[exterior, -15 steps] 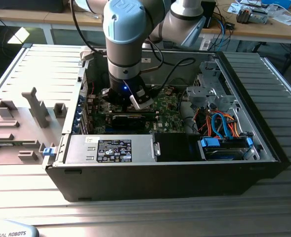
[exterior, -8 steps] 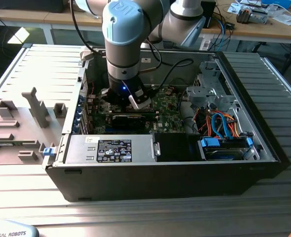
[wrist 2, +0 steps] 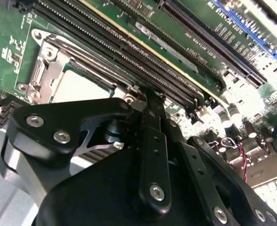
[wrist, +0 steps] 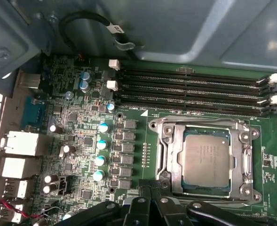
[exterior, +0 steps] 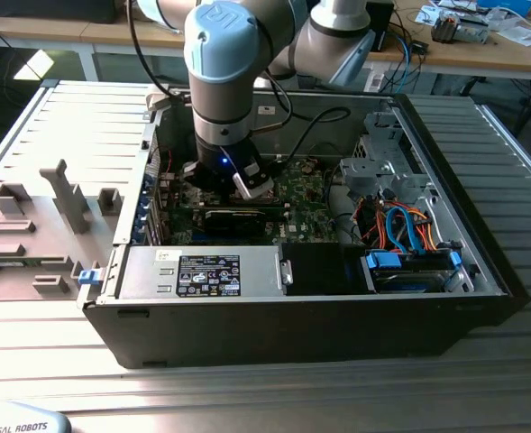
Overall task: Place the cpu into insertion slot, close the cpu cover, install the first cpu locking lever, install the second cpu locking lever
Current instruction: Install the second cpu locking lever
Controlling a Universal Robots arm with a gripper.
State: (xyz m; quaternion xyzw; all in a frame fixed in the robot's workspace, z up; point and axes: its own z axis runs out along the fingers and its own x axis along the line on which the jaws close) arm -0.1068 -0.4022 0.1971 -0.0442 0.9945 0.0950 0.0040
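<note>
The cpu (wrist: 206,159), a silvery-grey square chip, lies flat in the insertion slot (wrist: 245,136) on the green board. The cpu cover (wrist: 176,155), a silvery frame plate, lies down around the chip, whose top shows through its window. My gripper (wrist: 150,187) is shut, its black fingertips together at the socket's corner, close to the rim; I cannot tell whether they touch a lever. In the second wrist view the gripper (wrist 2: 150,96) hangs just beside the cpu (wrist 2: 79,87) and the cpu cover (wrist 2: 46,66). In the exterior view the gripper (exterior: 238,185) reaches down inside the open computer case.
Several long black memory slots (wrist: 194,89) run beside the socket. Capacitors (wrist: 100,141) and rear ports (wrist: 20,146) stand on its other side. The case holds a power supply (exterior: 202,271) and a drive cage with blue and orange cables (exterior: 409,234). Grey fixtures (exterior: 40,216) sit at the exterior view's left.
</note>
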